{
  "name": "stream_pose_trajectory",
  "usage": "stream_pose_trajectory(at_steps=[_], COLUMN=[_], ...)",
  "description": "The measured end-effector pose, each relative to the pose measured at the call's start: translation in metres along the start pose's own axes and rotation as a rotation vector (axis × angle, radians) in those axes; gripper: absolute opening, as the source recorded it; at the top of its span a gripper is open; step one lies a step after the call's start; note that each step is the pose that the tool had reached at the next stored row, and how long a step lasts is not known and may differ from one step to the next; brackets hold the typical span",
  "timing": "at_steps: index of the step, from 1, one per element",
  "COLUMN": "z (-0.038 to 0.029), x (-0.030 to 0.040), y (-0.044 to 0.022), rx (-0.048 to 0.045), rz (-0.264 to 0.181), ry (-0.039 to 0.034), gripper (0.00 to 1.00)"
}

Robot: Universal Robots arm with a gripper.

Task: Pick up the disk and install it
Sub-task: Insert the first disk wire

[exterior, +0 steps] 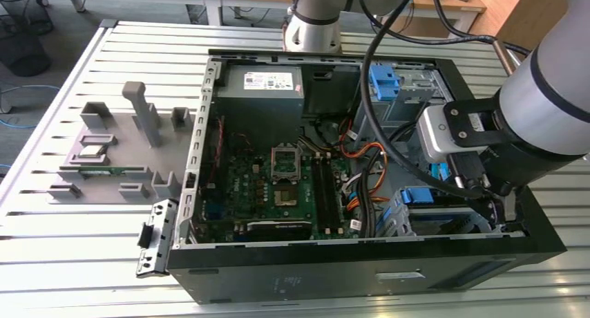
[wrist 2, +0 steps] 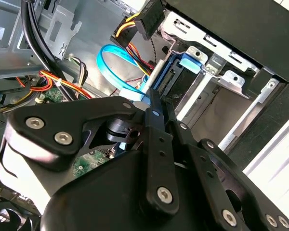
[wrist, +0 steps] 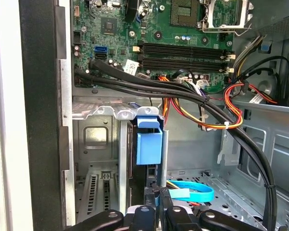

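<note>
On the exterior view's left you have the grey fixture [exterior: 120, 148] on the tabletop [exterior: 55, 256]. At the right, inside the computer case [exterior: 276, 280], your end effector [wrist: 159, 198] pinches shut on the disk [wrist: 149, 144], standing edge-on in the metal drive cage [wrist: 98, 159]

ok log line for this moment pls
gripper: shut on disk | disk: upright, in drive cage slot | case: open

Tight drive cage [wrist: 113, 113], black cables [wrist: 192, 96] close beside the gripper [wrist: 159, 192]
</note>
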State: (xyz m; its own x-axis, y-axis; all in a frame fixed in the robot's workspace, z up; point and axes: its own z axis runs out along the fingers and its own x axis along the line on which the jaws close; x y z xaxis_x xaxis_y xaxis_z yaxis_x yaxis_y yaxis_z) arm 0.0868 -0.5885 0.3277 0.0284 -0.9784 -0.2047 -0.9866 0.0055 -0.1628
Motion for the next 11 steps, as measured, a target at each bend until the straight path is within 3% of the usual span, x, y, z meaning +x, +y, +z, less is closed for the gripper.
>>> stream_pose_trajectory(at_steps=[5,6,11], z=[0.0001,0.0001,-0.002], x=[0.0,0.0,-0.0004], y=[0.0,0.0,-0.0004], rx=[0.0,0.0,-0.0001], rz=[0.0,0.0,0.0], ry=[-0.0002,-0.0002,0.0001], gripper=[0.23,0.29,0.29])
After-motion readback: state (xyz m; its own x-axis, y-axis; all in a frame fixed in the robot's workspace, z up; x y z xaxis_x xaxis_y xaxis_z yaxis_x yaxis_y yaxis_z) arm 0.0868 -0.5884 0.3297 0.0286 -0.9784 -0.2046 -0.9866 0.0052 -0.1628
